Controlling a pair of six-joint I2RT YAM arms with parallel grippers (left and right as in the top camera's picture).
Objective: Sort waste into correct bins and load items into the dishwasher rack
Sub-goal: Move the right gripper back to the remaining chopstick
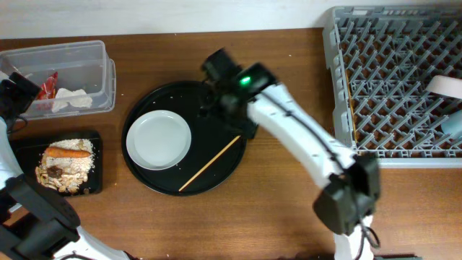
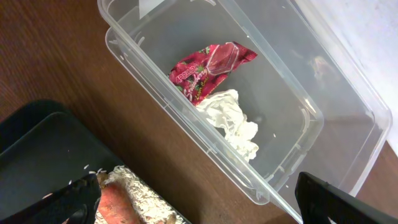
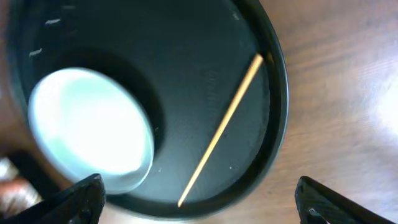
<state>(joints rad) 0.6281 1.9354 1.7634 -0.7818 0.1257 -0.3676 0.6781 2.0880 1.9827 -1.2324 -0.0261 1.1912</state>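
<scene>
The clear tub [image 1: 101, 68] holds a red wrapper [image 2: 208, 68] and a crumpled tissue [image 2: 233, 121]. Beside it, the shallow black tray [image 1: 18, 155] carries rice crumbs [image 1: 76, 166], a carrot [image 1: 70, 152] and dark scraps. My left gripper [image 2: 205, 208] hangs open and empty over the left end of the tub. A white plate [image 1: 159, 139] and one wooden chopstick [image 1: 209, 164] lie on the round black tray [image 1: 184, 101]. High above them my right gripper [image 3: 205, 205] is open and empty. A white bowl [image 1: 444, 87] and a light-blue cup [image 1: 453, 124] sit in the grey rack [image 1: 390, 79].
The rack fills the right of the table, with its left wall well clear of the round tray. My right arm [image 1: 303, 141] stretches from the front right across the tray's right side. Bare wooden table [image 1: 274, 217] shows in front of the tray.
</scene>
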